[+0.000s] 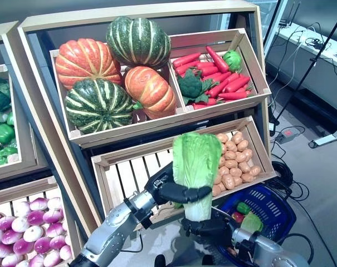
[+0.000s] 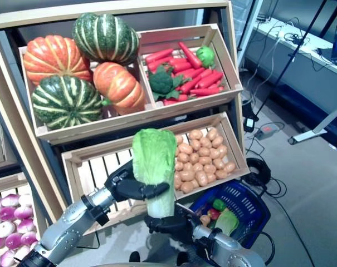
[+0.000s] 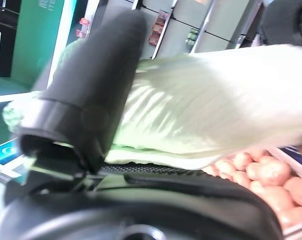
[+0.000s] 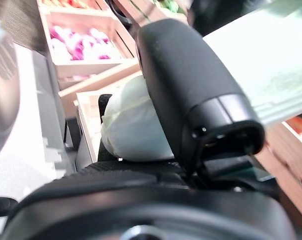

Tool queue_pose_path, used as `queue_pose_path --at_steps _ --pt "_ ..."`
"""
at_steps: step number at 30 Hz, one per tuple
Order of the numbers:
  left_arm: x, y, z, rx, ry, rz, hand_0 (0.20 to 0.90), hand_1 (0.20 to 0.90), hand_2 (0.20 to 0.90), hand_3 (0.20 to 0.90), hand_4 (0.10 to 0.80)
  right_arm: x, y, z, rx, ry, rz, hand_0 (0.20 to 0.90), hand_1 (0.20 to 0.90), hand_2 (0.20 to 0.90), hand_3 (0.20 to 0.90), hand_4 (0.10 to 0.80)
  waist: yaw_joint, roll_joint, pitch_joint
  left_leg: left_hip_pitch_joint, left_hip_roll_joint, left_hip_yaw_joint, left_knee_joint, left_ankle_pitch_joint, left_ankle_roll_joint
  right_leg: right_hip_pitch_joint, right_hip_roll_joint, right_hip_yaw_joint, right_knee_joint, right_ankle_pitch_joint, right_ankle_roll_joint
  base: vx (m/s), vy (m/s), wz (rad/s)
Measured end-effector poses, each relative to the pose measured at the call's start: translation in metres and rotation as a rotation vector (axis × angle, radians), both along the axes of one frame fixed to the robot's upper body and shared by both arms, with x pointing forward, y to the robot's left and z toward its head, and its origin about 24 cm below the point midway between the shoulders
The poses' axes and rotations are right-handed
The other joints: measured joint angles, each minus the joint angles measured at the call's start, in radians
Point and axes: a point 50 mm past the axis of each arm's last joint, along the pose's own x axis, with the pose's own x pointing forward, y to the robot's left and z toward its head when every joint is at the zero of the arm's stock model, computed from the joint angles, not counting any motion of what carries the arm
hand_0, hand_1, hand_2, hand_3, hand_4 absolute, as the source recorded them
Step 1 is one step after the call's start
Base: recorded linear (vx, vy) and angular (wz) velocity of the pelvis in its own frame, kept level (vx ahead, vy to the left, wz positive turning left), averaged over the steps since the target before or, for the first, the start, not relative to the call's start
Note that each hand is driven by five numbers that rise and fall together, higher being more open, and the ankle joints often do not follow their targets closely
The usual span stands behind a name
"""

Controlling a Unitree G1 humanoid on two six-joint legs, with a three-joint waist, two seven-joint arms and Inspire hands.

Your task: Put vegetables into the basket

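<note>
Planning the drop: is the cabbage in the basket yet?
Out. Both the left hand and right hand hold the cabbage upright beside the basket.

Upright cabbage (image 1: 196, 167) gripped mid-height by left hand (image 1: 169, 188), fingers (image 1: 191, 194) curled across its front. Cupped at the white base by right hand (image 1: 211, 230). Blue basket (image 1: 268, 207) just right, below potato crate (image 1: 253, 146).

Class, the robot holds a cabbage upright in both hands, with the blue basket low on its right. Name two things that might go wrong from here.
1. The cabbage is tall and upright. The left hand grips its middle and the right hand its base; if one lets go early, it may tip and fall.
2. The basket already holds vegetables, so the long cabbage may rest on the rim and roll out, or squash them.
</note>
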Motion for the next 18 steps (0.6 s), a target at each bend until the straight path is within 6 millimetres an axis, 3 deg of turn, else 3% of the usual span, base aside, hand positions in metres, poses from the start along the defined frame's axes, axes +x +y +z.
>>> queue_pose_path --at_steps 3,5,6,8,10,13,18 --pt "-0.003 0.009 -0.002 0.032 0.0 0.054 0.9 0.9 0.9 0.9 0.8 0.003 -0.014 -0.001 0.008 0.001 -0.181 0.3 0.3 0.3 0.3 0.4 -0.006 0.0 0.001 -0.014 0.0 0.005 0.0 0.001 0.002 -0.015 0.0 0.003 0.0 0.002 0.002 -0.123 -0.042 -0.06" --pt "-0.003 0.025 -0.003 0.047 0.011 0.158 0.9 0.9 0.9 0.9 0.8 0.014 -0.044 -0.001 0.017 -0.03 -0.487 0.3 0.3 0.3 0.3 0.4 -0.008 0.001 0.004 -0.045 0.0 0.006 0.0 0.006 0.003 -0.047 0.0 0.003 0.0 0.005 0.001 -0.197 -0.038 -0.02" --pt "-0.002 0.027 -0.003 0.052 0.012 0.178 0.9 0.9 0.9 0.9 0.8 0.016 -0.052 0.0 0.009 -0.043 -0.544 0.3 0.3 0.3 0.3 0.4 -0.008 0.002 0.005 -0.053 0.0 0.006 0.001 0.007 0.003 -0.057 0.0 0.003 0.0 0.006 0.001 -0.222 -0.038 0.01" --pt "0.003 0.04 0.002 0.067 -0.014 0.269 0.9 0.9 0.9 0.9 0.8 0.03 -0.086 0.01 -0.022 -0.134 -0.765 0.3 0.3 0.3 0.3 0.4 -0.006 0.008 0.037 -0.101 0.0 0.006 0.007 0.024 -0.002 -0.103 0.0 0.003 0.0 0.021 0.004 -0.238 -0.033 0.0" --pt "0.006 0.049 0.004 0.083 -0.028 0.33 0.9 0.9 0.9 0.9 0.8 0.04 -0.102 0.02 -0.006 -0.196 -0.903 0.3 0.3 0.3 0.3 0.4 -0.009 0.019 0.089 -0.121 0.0 0.006 0.007 0.034 -0.003 -0.125 0.002 0.004 0.0 0.032 -0.002 -0.256 -0.026 -0.03" --pt "0.011 0.053 0.004 0.102 -0.038 0.377 0.9 0.9 0.9 0.9 0.8 0.05 -0.11 0.028 0.061 -0.26 -1.114 0.3 0.3 0.3 0.3 0.4 -0.011 0.041 0.158 -0.142 0.001 0.007 0.007 0.04 -0.004 -0.147 0.003 0.005 0.001 0.039 -0.005 -0.136 -0.028 -0.02" --pt "0.018 0.051 0.013 0.121 -0.113 0.416 0.9 0.9 0.9 0.9 0.8 0.056 -0.111 0.025 0.072 -0.235 -1.276 0.3 0.3 0.3 0.3 0.4 -0.009 0.062 0.24 -0.163 0.004 0.007 0.008 0.042 -0.007 -0.168 0.007 0.005 0.001 0.04 -0.007 -0.085 -0.037 0.0"
